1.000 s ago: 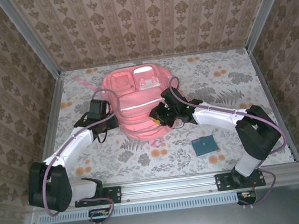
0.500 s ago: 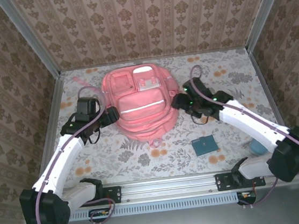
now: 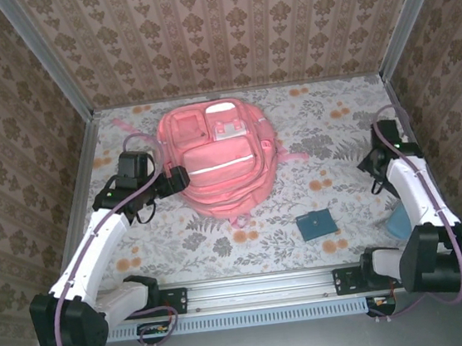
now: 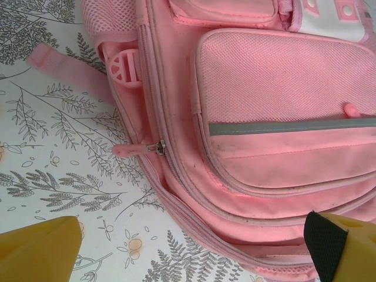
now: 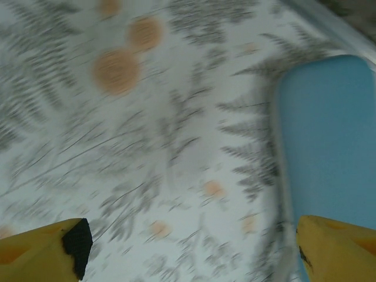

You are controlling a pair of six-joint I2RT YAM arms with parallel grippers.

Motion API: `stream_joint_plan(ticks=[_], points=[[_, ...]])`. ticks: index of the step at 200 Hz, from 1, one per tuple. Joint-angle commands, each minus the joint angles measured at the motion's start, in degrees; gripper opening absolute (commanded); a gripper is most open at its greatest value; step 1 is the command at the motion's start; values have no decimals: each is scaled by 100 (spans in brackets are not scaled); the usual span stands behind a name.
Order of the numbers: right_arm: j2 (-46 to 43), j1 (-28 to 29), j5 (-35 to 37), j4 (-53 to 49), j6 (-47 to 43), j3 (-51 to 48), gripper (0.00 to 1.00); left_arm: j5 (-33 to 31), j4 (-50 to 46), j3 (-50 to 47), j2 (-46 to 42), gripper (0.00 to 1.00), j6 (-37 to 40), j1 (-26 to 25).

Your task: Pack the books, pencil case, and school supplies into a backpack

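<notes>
1. Table, covered in a floral cloth and walled on three sides.

2. Backpack, salmon-pink, by far the biggest item. Flat on its back in the middle of the table, nearer the far edge, front pockets up and top toward the far edge. Pale stripe across the front pocket. Main zipper pull on its left flank, where the zip looks closed. Loose strap end on the cloth to its left.

3. Left gripper, at the backpack's left flank. Fingers spread wide and released, grasping nothing.

4. Right gripper, by the table's right edge, well apart from the backpack. Fingers spread wide and empty, over bare cloth just beside the pencil case.

5. Pencil case, light blue, against the right edge toward the near right corner, partly hidden by the right arm.

6. Small teal book, flat near the table's near edge, right of centre, apart from the backpack and the pencil case.
</notes>
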Motion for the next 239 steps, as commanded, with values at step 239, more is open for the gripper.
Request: stream_joint_plan(ticks=[239], points=[[1610, 570, -2358, 1428, 23, -555, 88, 289, 41, 83, -8, 100, 82, 42]])
